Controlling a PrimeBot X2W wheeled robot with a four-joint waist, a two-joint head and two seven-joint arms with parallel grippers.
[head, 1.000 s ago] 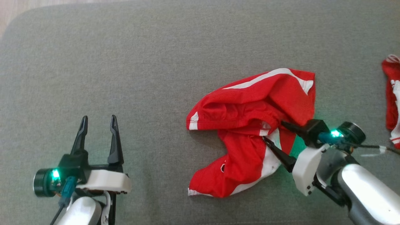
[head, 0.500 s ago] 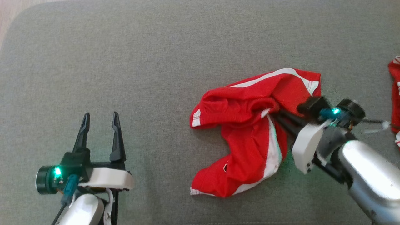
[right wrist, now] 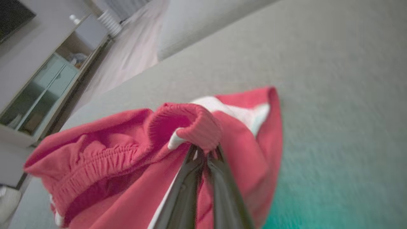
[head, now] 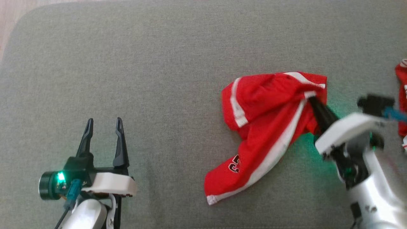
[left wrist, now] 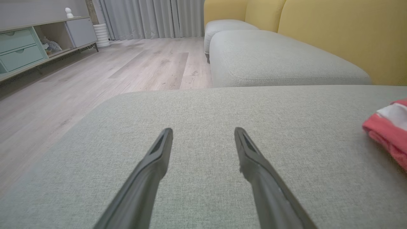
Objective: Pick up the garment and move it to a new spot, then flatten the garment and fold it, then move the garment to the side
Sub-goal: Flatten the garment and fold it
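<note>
Pinching the red garment (head: 264,136) at its ribbed waistband (right wrist: 190,124), my right pincer (head: 311,100) is clamped tight, both dark fingers pressed together on a bunch of cloth. It's a pair of red shorts with white side stripes, crumpled right of centre on the grey cushion (head: 159,63). One leg trails down toward me, and the upper part looks bunched and raised at the grip.

Handling guess: light, soft and floppy, with no stiffness. It should drape and drag rather than hold shape, and thin knit could slip out of a narrow two-finger pinch. The elastic waistband is the thickest, grippiest part, so the hold is well placed. For flattening I'd want a second hold along the same waistband or at a leg hem.

My left pincer (head: 104,122) is spread wide and empty over bare cushion, well apart from the shorts.

Room: lots of open grey fabric to the left and above. The right side is tight, with another red piece (head: 401,95) near my right arm at the view's edge. The cushion's rounded corner and the wood floor (head: 8,12) are far upper left.
</note>
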